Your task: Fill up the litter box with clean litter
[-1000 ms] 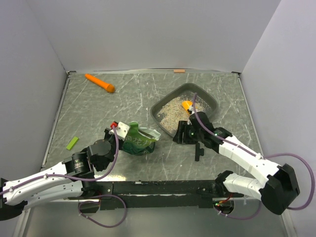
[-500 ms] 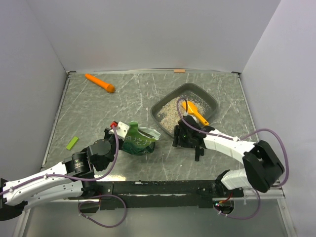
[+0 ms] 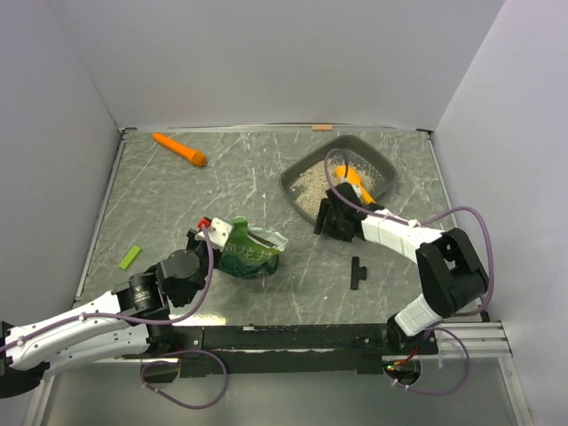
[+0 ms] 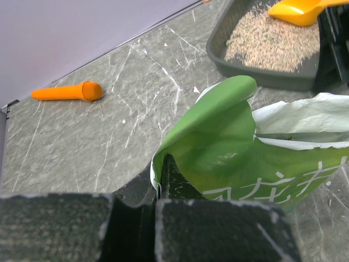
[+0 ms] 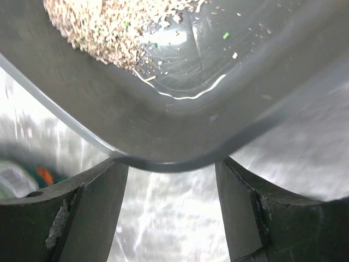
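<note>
The dark grey litter box (image 3: 297,175) sits at the back right, turned at an angle. Pale clean litter (image 3: 311,182) covers its left part, and an orange scoop (image 3: 355,180) lies in it. My right gripper (image 3: 327,217) is open, its fingers (image 5: 92,207) on either side of the box's near corner (image 5: 180,109), with litter (image 5: 109,27) just beyond. My left gripper (image 3: 209,232) is shut on the edge of the green bag (image 3: 248,256), which lies open-mouthed toward the box (image 4: 272,79). The bag (image 4: 240,142) takes up the middle and right of the left wrist view.
An orange carrot-shaped object (image 3: 179,149) lies at the back left, also in the left wrist view (image 4: 65,91). A small green strip (image 3: 130,257) lies at the left edge. A small black piece (image 3: 357,272) lies on the table near the right arm. Walls enclose three sides.
The litter box has slid away and to the right and turned, with my right gripper following its near corner. The left gripper and the bag have stayed put.
</note>
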